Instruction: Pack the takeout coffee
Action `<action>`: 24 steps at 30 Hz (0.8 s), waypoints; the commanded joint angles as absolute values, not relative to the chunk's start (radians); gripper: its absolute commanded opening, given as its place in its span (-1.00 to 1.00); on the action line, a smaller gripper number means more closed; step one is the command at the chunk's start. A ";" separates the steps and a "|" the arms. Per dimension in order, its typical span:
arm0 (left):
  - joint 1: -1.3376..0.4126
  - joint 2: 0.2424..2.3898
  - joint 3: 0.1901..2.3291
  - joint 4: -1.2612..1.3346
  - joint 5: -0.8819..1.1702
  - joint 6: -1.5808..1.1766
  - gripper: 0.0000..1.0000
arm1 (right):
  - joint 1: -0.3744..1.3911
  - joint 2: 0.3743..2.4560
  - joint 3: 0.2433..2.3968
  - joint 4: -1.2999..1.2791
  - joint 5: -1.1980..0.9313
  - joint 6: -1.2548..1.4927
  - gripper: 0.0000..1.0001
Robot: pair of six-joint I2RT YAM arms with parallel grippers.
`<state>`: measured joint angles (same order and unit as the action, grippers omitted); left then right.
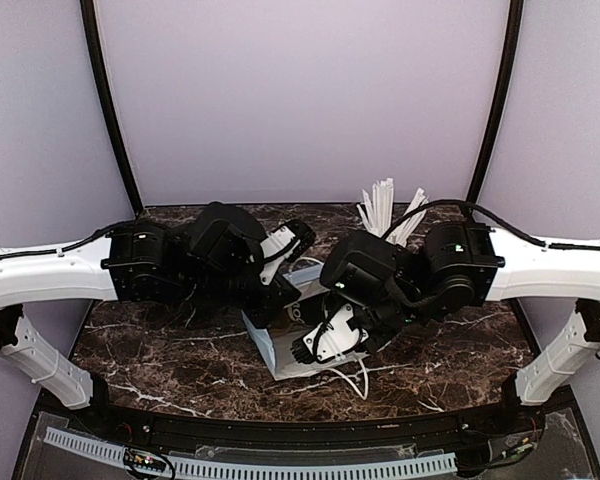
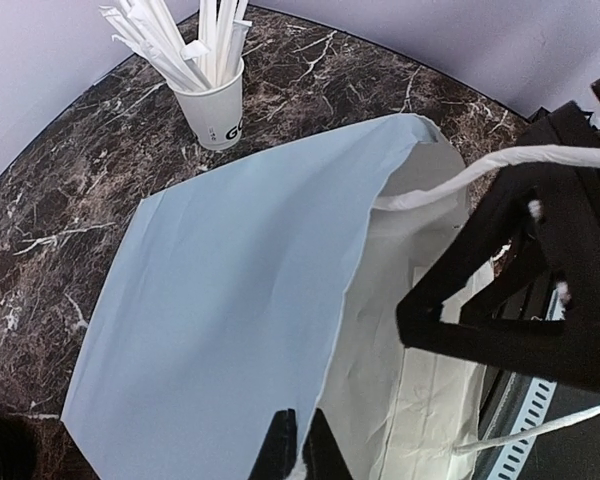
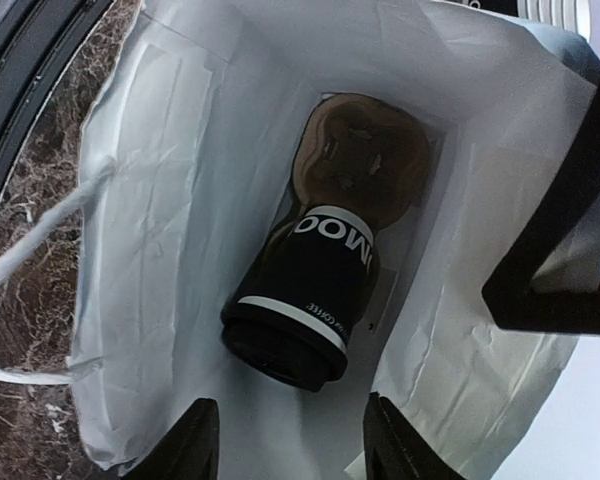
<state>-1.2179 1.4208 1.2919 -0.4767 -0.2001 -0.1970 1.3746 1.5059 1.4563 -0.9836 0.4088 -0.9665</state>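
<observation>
The takeout coffee (image 3: pixel 310 300), a dark cup with white lettering and a black lid, lies on its side inside the white paper bag (image 3: pixel 170 200), lid toward the camera. Its far end is clear and rounded, with brown coffee inside (image 3: pixel 365 150). My right gripper (image 3: pixel 290 445) hangs open at the bag's mouth, its fingers on either side just short of the lid, with nothing between them. My left gripper (image 2: pixel 300 450) is shut on the bag's rim (image 2: pixel 365 240), pinching the paper between pale blue outside and white inside. From above, the arms cover most of the bag (image 1: pixel 270 350).
A white cup of white sticks (image 2: pixel 215 105) stands on the dark marble table (image 2: pixel 40 200) behind the bag, its sticks (image 1: pixel 385 210) also showing from above. The bag's white cord handles (image 3: pixel 40 235) hang loose at its mouth. Part of my left gripper, white and ribbed, shows past the bag's far edge.
</observation>
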 commanded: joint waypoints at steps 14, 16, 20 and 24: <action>-1.215 1.479 1.441 -0.593 -0.020 -0.128 -1.00 | 1.248 1.634 1.542 -1.080 0.418 -1.144 0.04; -1.214 1.491 1.451 -0.599 -0.004 -0.121 -1.00 | 1.245 1.646 1.549 -1.079 0.429 -1.153 0.05; -1.209 1.502 1.455 -0.590 0.047 -0.109 -1.00 | 1.242 1.651 1.521 -1.057 0.463 -1.209 0.09; -1.206 1.503 1.463 -0.598 0.058 -0.101 -1.00 | 1.231 1.675 1.510 -1.048 0.491 -1.232 0.12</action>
